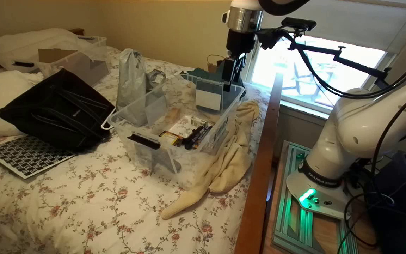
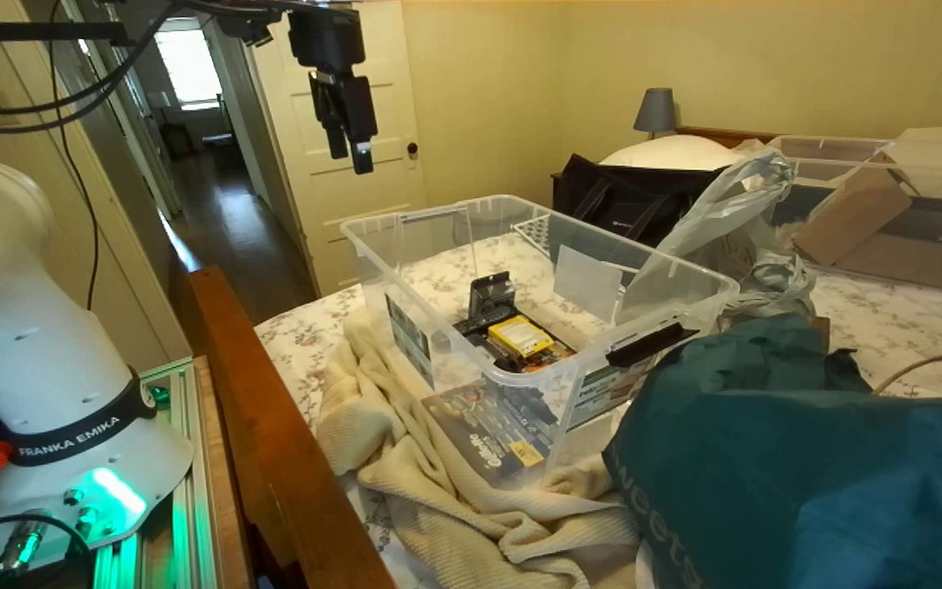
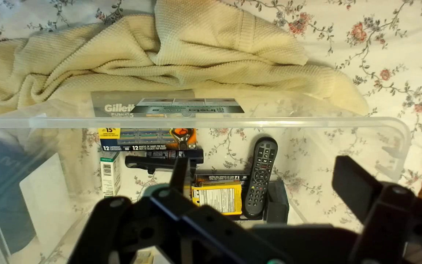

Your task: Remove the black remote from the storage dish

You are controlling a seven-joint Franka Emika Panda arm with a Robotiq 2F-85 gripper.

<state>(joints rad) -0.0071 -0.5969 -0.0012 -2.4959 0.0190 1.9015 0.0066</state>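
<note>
The storage dish is a large clear bin on the bed, with its rim in the wrist view (image 3: pixel 211 122) and its walls in both exterior views (image 1: pixel 155 162) (image 2: pixel 393 258). The black remote (image 3: pixel 260 176) lies inside it, between a yellow box (image 3: pixel 218 198) and a small black box (image 3: pixel 277 201). The remote also shows beside the yellow box in an exterior view (image 2: pixel 485 321). My gripper (image 1: pixel 228 86) is above the bin, and also shows high up in an exterior view (image 2: pixel 352 155). Its fingers are spread wide and empty in the wrist view (image 3: pixel 264 167), with the remote seen between them, lower down.
A Gillette box (image 3: pixel 148 138), dark bottles (image 3: pixel 167 158) and a white-green carton (image 3: pixel 109 176) also lie in the bin. A cream blanket (image 1: pixel 224 165) lies along one side. A grey plastic bag (image 1: pixel 131 84), a black bag (image 1: pixel 62 109) and a teal bag (image 2: pixel 765 458) stand near.
</note>
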